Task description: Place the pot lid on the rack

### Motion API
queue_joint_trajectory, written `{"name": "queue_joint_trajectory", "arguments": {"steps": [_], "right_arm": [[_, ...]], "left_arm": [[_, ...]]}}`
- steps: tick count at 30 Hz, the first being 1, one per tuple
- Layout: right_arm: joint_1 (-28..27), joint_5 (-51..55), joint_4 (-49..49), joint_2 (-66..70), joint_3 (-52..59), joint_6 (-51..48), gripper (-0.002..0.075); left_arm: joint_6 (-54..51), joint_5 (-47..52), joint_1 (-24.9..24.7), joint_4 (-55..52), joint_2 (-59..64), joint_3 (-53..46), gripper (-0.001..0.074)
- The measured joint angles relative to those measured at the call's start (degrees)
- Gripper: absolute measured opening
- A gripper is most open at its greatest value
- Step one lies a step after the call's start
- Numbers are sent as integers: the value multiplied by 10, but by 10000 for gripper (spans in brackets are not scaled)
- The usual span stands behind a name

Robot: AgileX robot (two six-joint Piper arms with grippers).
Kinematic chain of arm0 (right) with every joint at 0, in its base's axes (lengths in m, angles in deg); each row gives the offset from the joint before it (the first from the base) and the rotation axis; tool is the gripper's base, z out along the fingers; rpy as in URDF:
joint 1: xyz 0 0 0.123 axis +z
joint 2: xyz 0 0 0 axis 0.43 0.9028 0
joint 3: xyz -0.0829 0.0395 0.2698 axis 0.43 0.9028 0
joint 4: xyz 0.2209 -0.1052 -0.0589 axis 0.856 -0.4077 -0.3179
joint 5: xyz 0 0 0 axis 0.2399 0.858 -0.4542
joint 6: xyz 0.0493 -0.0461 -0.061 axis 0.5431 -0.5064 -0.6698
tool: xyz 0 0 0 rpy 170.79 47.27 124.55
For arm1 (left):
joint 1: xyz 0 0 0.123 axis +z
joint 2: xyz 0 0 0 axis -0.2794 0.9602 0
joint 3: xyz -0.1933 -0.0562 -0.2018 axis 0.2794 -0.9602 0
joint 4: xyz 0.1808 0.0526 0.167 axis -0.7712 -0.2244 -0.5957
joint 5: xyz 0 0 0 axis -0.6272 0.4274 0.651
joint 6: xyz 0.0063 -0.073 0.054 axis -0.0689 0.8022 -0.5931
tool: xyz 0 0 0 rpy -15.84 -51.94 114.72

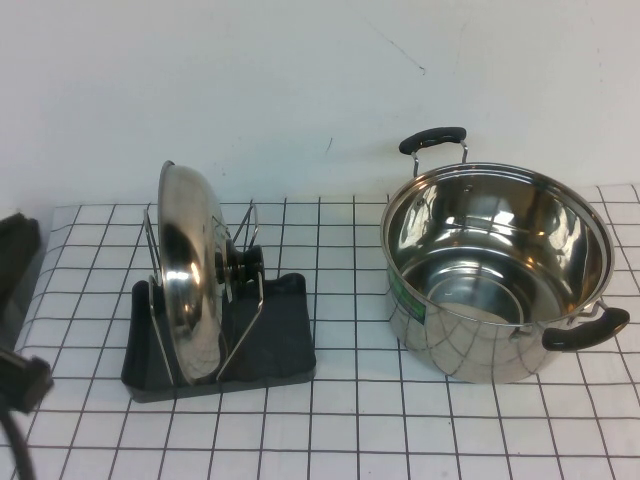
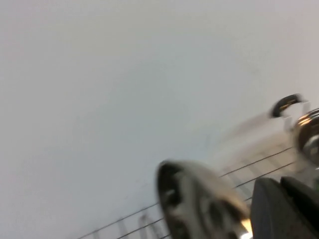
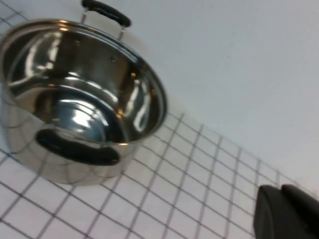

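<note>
At the left edge of the worktop the left gripper (image 1: 20, 385) shows only as a dark shape low in the high view, well apart from the rack; its fingers are together, with nothing between them. In its own wrist view a dark part of it sits in the corner, blurred.

Just right of it, toward the left half of the worktop, the rack (image 1: 285, 340) stands with the pot lid (image 1: 190, 275) on edge between its wire uprights, leaning a little, knob (image 1: 248, 262) facing the pot. Nothing grips the lid. To my eye the placing step is done, and what remains is only for the arm to stay clear; a bump could tip the lid out of the wires.

On the right half sits the pot (image 1: 497, 275), open and empty, one handle toward the back wall, one toward the front right.

The right gripper (image 3: 286, 211) is outside the high view; its wrist view shows a dark corner of it beside the pot, and its fingers are shut on nothing.

The surface is a white cloth (image 1: 350, 420) with a dark grid, against a plain white wall (image 1: 300, 80).
</note>
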Motion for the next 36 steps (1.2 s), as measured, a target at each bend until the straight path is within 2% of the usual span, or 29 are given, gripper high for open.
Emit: {"name": "queue_joint_trajectory", "arguments": {"steps": [5, 11, 30, 36], "right_arm": [[0, -46, 101, -76, 109, -22, -1], [0, -49, 121, -118, 180, -41, -1], [0, -9, 124, -119, 208, -43, -1], [0, 1, 125, -120, 208, -43, -1]], "left_arm": [[-1, -56, -47, 1, -26, 0, -1], [-4, -70, -52, 1, -26, 0, -1], [-4, -78, -55, 1, -26, 0, -1], [-16, -61, -64, 7, -53, -31, -2]]}}
